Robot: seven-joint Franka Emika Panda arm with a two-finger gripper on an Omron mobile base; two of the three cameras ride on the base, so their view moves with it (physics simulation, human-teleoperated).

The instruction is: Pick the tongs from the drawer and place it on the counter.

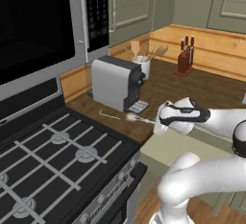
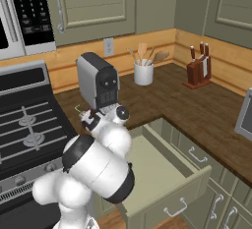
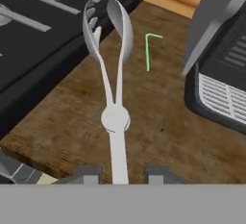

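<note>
— Two dark fingertips (image 3: 91, 175) rise at the bottom of the hand view, and the handle of the tongs (image 3: 115, 117) runs down between them. Do the jaws hold it?

— It seems so. The gripper (image 1: 156, 122) is narrowed on the handle end, and the tongs reach forward from it over the dark wood surface (image 1: 211, 91), with the two spoon-like heads spread apart at the far end.

— Where exactly are the tongs?

— Above the front strip of the surface, between the black stove (image 1: 57, 151) and the grey coffee machine (image 1: 115, 83). If they touch the wood or hang just over it, one cannot tell. A thin green L-shaped line (image 3: 149, 50) lies near the heads.

— And the drawer?

— The drawer (image 2: 162, 174) stands pulled out below the surface edge, beside the arm.
</note>
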